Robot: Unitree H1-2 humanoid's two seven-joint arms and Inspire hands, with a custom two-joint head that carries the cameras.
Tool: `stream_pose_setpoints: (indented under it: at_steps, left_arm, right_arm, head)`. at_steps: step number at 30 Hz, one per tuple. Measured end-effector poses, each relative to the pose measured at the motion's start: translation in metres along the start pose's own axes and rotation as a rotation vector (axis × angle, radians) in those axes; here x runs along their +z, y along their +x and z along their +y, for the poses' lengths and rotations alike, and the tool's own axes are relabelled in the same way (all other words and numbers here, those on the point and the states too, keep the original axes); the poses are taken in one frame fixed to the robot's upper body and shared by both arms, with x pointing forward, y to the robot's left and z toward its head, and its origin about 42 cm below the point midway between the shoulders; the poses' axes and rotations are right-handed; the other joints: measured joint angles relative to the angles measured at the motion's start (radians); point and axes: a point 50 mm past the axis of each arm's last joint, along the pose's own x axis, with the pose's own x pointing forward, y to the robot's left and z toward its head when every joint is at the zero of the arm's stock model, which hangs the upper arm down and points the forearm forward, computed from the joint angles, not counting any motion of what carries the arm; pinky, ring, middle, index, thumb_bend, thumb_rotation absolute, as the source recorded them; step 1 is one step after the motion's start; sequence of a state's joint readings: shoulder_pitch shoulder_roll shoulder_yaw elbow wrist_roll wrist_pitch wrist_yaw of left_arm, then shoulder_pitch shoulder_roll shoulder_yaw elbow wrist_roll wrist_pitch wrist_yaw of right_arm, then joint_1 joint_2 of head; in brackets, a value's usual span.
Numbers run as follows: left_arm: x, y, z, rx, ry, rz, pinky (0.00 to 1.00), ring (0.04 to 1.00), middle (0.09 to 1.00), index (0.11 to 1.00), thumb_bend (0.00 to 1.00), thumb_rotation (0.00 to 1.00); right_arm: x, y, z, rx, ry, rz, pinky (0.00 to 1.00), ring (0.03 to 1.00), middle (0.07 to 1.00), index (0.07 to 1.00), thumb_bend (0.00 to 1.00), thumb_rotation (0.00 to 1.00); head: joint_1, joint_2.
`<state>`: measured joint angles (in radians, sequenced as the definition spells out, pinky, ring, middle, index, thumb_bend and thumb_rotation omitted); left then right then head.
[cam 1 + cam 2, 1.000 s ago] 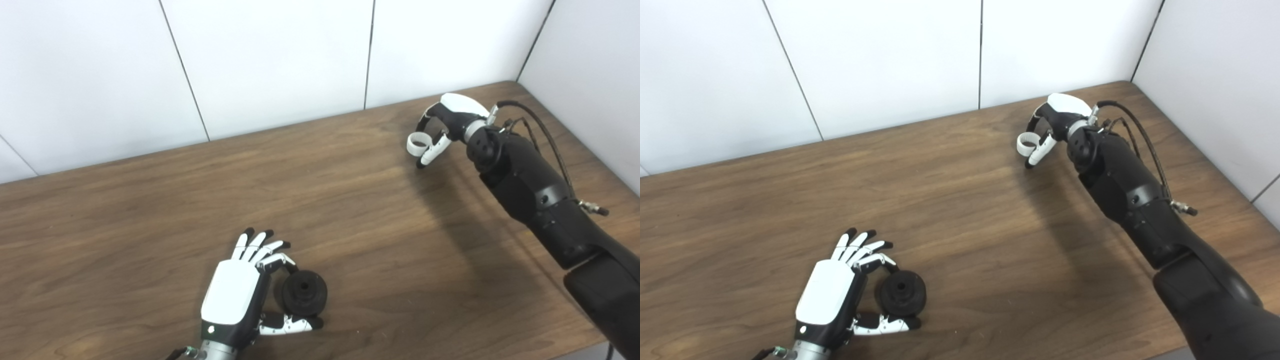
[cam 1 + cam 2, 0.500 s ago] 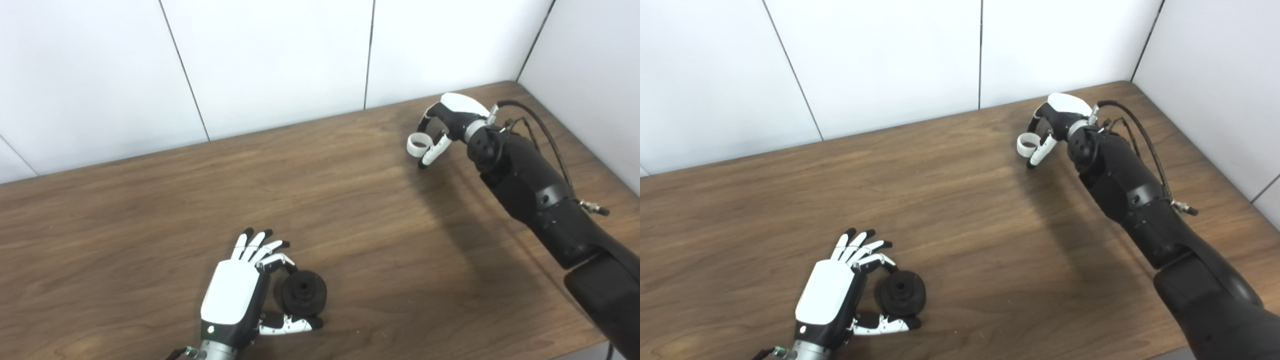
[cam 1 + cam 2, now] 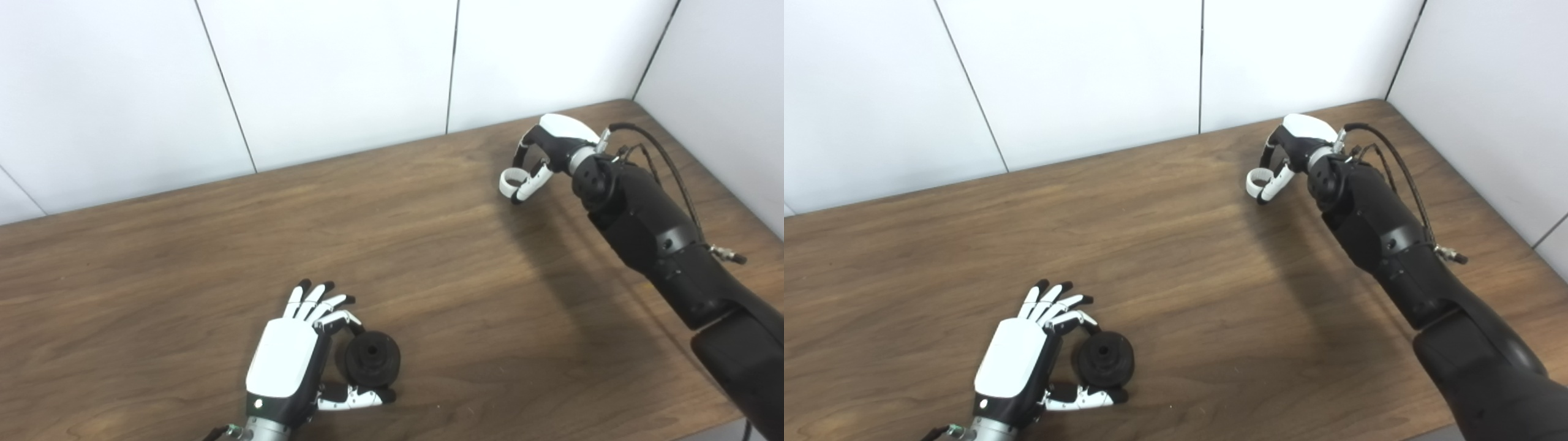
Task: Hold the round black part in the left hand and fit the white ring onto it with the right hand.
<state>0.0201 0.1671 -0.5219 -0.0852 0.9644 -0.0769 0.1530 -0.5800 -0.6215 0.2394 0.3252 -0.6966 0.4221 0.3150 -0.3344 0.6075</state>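
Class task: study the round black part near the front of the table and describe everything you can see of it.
The round black part is a matte, dark, wheel-like disc with a raised hub and a small central hole facing up toward the cameras. It looks like plastic or rubber. It sits low at the wooden table, near the front edge, pinched between a finger and the thumb of the left hand. No ring is on it.

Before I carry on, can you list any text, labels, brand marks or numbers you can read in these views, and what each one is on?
None readable in either view.
round black part: no marking visible.
white ring: plain.
left robot hand: plain white back; only a small green light near the wrist, no lettering.
right robot hand and its black arm: no label legible.
table and wall panels: bare.
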Motion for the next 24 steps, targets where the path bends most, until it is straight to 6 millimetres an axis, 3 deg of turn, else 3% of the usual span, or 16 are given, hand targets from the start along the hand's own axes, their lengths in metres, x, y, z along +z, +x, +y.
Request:
stream_pose_setpoints:
  at_steps: [17,24]
  left_arm:
    - [-0.001,0.000,0.000,-0.001,0.001,0.009,1.00,0.924,0.808,0.485,0.52,0.06]
    - [-0.001,0.000,0.000,-0.002,0.002,0.013,1.00,0.932,0.812,0.485,0.52,0.06]
  right_arm:
    - [0.004,-0.002,-0.003,-0.024,0.007,-0.022,0.97,0.948,0.849,0.487,0.52,0.13]
    - [0.017,-0.008,-0.010,-0.048,-0.002,-0.075,0.97,0.948,0.843,0.486,0.52,0.13]
  head:
    - [0.002,0.002]
    - [0.011,0.006]
